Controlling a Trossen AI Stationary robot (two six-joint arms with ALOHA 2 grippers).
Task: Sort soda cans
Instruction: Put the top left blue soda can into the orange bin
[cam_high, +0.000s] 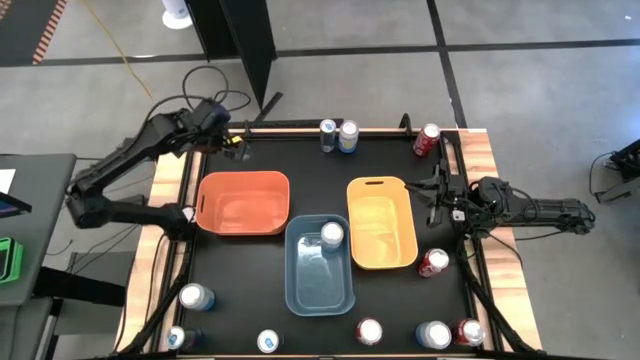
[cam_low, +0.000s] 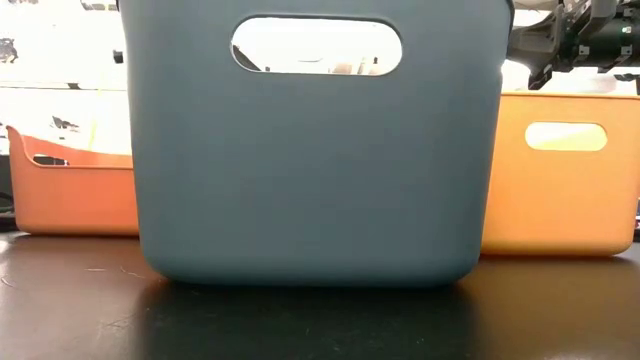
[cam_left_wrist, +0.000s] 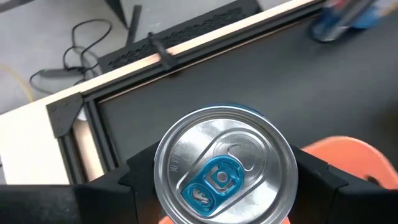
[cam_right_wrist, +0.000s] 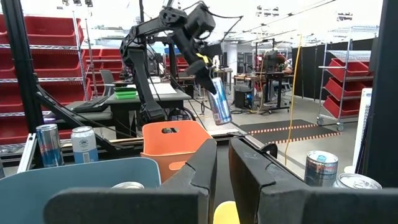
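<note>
A blue-and-silver soda can (cam_left_wrist: 224, 165) with a blue tab is held in my left gripper (cam_high: 237, 146), above the table's far left corner, beyond the orange bin (cam_high: 243, 203). The right wrist view shows the same can (cam_right_wrist: 219, 99) in the air, tilted. My right gripper (cam_right_wrist: 222, 168) waits shut and holds nothing, at the table's right side by the yellow bin (cam_high: 381, 222). One can (cam_high: 332, 234) stands in the blue bin (cam_high: 318, 285). Other cans stand along the far edge (cam_high: 338, 135), the right side (cam_high: 433, 262) and the near edge (cam_high: 370, 331). My left gripper pinches the can's side wall just under its top rim (cam_left_wrist: 163, 180) between its two fingers (cam_left_wrist: 134, 180), one on each side. The fingers come slanting down from above. The can hangs below them, tilted and lifted clear of the table.
The three bins fill the table's middle; the blue bin (cam_low: 320, 150) blocks most of the low view. A red can (cam_high: 427, 140) stands at the far right corner, and several cans (cam_high: 196, 297) line the near edge. Cables lie beyond the far left corner (cam_left_wrist: 81, 43).
</note>
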